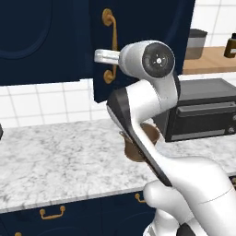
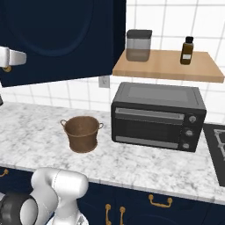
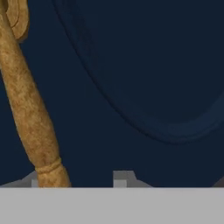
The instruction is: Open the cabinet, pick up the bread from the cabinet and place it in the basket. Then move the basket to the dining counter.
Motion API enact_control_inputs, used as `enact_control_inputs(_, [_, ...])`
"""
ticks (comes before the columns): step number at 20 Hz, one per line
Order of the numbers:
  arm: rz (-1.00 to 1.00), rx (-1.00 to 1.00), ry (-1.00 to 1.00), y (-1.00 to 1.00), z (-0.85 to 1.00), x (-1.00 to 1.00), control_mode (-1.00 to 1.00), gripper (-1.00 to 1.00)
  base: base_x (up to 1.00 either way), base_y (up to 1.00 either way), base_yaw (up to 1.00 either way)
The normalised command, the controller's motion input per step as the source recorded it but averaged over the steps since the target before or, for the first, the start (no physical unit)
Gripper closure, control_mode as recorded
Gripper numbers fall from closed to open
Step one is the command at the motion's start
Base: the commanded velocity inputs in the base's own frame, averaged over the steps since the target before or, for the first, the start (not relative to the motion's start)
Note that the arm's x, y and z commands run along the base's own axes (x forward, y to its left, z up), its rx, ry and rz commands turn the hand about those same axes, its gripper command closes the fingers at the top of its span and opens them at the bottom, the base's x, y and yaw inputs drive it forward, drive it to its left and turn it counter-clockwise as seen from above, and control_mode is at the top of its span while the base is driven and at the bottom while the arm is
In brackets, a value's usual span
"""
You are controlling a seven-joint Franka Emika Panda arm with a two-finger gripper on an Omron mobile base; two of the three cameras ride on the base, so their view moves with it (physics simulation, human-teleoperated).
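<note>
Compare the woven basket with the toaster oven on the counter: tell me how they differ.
The basket is brown, woven and round; the toaster oven is black, smooth and boxy. The basket is open-topped with two small side handles; the toaster oven is closed, with a front door and knobs at its right. The basket is far smaller and lower than the toaster oven. Both stand upright on the marble counter, apart from each other.

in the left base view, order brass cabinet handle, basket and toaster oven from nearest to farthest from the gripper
1. brass cabinet handle: right at the gripper, on the navy door.
2. basket: lower down on the marble counter, partly behind the arm.
3. toaster oven: farthest, off to the right.
</note>
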Motion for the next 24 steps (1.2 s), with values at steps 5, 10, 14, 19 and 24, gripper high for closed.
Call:
enact_control_inputs(5, [0.00, 0.14, 0.02, -1.00, 0.04, -0.81, -1.00, 1.00, 0.00, 0.00, 0.00])
enact_control_inputs(10, [0.00, 0.15, 0.03, -1.00, 0.00, -0.66, -1.00, 1.00, 0.00, 0.00, 0.00])
enact_control_inputs(14, [0.00, 0.13, 0.01, -1.00, 0.00, -0.35, -1.00, 1.00, 0.00, 0.00, 0.00])
enact_control_inputs(19, [0.00, 0.14, 0.00, -1.00, 0.00, 0.00, -1.00, 1.00, 0.00, 0.00, 0.00])
enact_control_inputs(24, [0.00, 0.13, -0.14, -1.00, -0.04, 0.01, -1.00, 1.00, 0.00, 0.00, 0.00])
